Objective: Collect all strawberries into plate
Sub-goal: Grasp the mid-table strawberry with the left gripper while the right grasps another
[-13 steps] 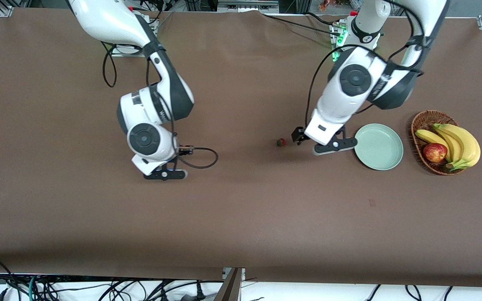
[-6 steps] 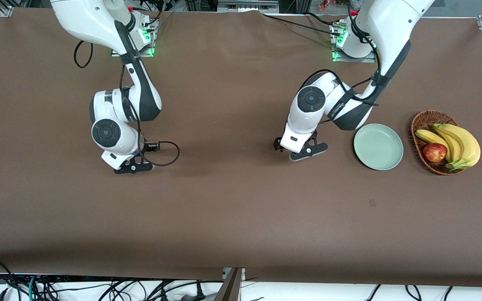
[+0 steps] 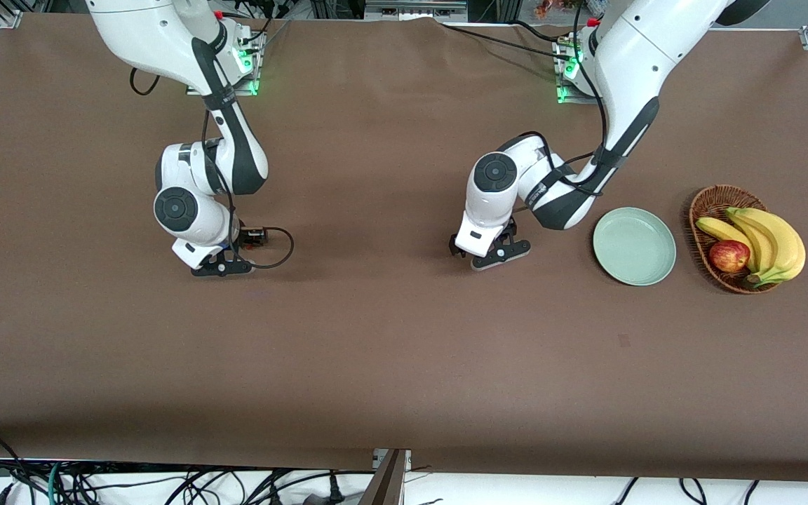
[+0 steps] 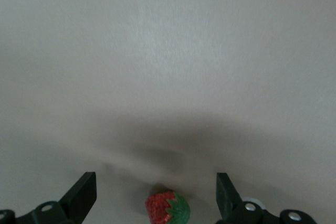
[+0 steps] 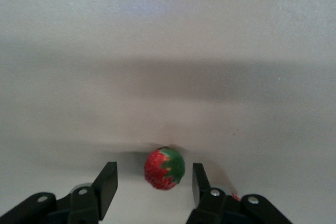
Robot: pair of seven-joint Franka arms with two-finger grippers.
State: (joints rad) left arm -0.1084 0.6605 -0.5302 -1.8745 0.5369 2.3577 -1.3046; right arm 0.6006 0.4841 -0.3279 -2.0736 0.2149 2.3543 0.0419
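Beside the plate [image 3: 634,245], a strawberry [image 4: 168,208] is straddled by the left claw [image 4: 155,195], spread apart; another strawberry [image 5: 164,168] is framed by the right claw [image 5: 155,184], parted, ungripped.

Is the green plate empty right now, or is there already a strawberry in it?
Empty. The front view shows the plate with a bare mint-green surface, nothing red in it.

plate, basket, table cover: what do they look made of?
Plate: likely plastic or melamine; even pale mint colour, smooth raised rim, soft sheen. Glazed ceramic can't be ruled out.
Basket: woven wicker or rattan; brown strands show along the rim.
Table cover: matte brown cloth or felt-like sheet; no glare, faint creases near the arms' bases.
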